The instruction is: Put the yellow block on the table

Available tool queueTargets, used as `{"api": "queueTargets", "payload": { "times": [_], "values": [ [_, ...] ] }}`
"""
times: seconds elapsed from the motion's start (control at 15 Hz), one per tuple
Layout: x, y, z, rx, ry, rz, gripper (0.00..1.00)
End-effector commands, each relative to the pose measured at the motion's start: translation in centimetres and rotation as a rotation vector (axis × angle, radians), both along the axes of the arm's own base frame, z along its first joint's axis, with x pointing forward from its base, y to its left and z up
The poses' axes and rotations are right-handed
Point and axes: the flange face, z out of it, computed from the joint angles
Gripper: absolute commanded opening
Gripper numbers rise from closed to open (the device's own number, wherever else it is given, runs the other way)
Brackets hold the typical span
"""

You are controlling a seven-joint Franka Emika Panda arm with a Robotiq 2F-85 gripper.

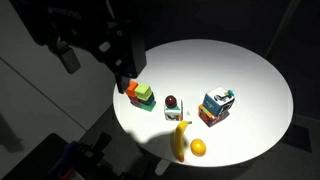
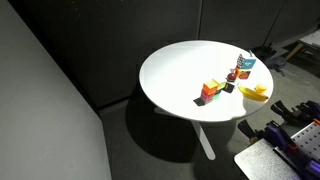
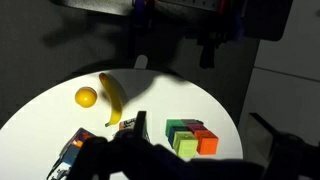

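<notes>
Small pale yellow-green toy block sits among the coloured blocks, lower right in the wrist view, on the round white surface. The dark tool is fully open. Best to centre over the block and avoid its neighbours.

Table: one, round, white
Banana: one
Orange fruit: one
Yellow block: one
Other coloured blocks: four visible, green, dark teal, red, orange
Multicoloured boxes: three
Small dark red ball: one
</notes>
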Motion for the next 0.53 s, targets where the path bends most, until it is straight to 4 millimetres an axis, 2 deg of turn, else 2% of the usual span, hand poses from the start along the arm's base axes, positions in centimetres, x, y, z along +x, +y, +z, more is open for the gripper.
{"api": "queueTargets", "payload": {
  "times": [0.0, 0.27, 0.47],
  "values": [
    [0.01, 0.01, 0.03, 0.000, 0.001, 0.000, 1.00],
    [0.01, 0.01, 0.03, 0.000, 0.000, 0.000, 1.00],
    [0.94, 0.20, -0.22, -0.027, -0.013, -0.003, 1.00]
  ]
}}
